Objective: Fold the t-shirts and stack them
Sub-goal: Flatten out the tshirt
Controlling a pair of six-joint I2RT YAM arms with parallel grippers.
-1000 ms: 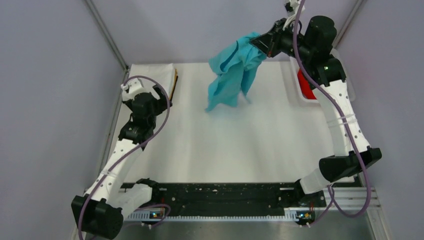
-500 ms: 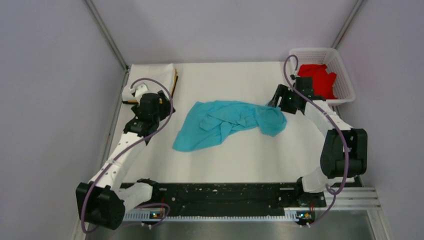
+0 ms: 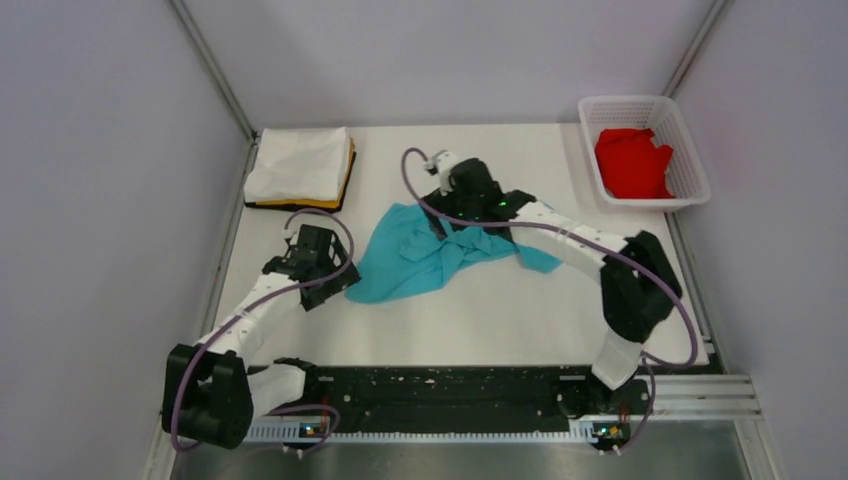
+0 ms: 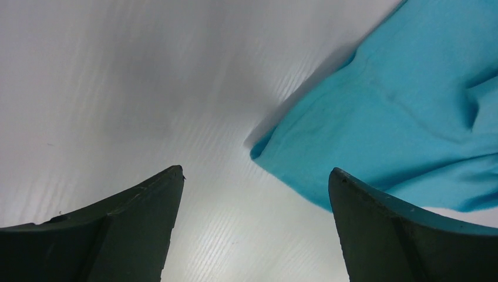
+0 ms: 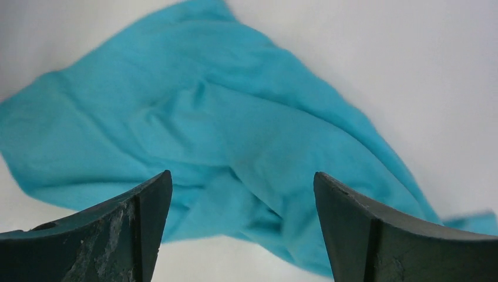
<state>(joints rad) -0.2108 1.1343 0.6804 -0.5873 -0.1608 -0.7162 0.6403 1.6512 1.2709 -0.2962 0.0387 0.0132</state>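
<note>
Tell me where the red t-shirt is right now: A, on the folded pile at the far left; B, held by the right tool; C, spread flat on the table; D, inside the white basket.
D: the red t-shirt lies bunched inside the white basket at the table's far right corner.

I've bare worktop all along the turquoise shirt's near side; beyond it, folded shirts block the left, a basket the right.
</note>
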